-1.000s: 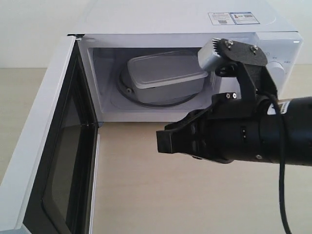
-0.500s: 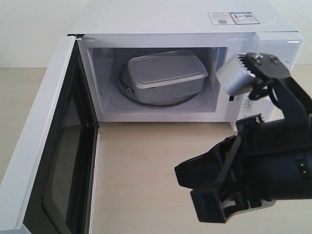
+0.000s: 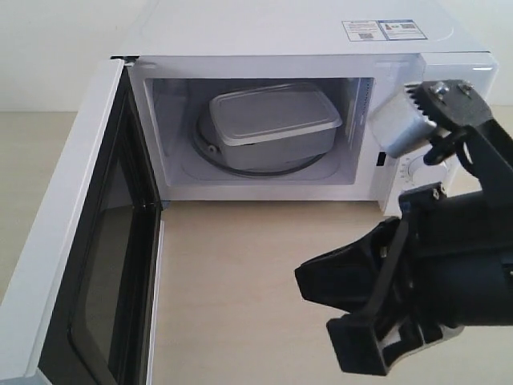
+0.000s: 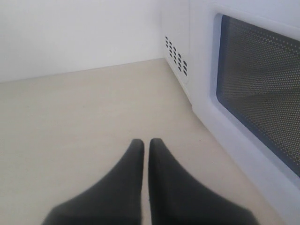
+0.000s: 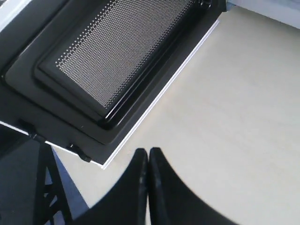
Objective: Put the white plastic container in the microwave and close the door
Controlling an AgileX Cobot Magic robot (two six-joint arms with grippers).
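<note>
The white plastic container (image 3: 272, 127) rests on the glass turntable inside the microwave (image 3: 304, 36), lid on, with nothing touching it. The door (image 3: 76, 241) stands wide open at the left, its black-framed inner face (image 5: 112, 65) turned toward the table. My right gripper (image 3: 329, 317) hangs low in front of the microwave's right side, well outside the cavity, with its jaws shut (image 5: 148, 151) and nothing between them. My left gripper (image 4: 146, 140) is also shut and empty, over the table beside the door's outer window (image 4: 262, 93). It is hidden in the exterior view.
A beige tabletop (image 3: 240, 281) runs in front of the microwave. A round dial (image 3: 417, 170) shows partly behind my right arm's wrist camera (image 3: 401, 124). Vent holes (image 4: 176, 56) mark the microwave's side wall near the left gripper.
My right arm pulled back from the microwave opening, down and to the right, and turned. The container stayed on the turntable. The door has not moved.
</note>
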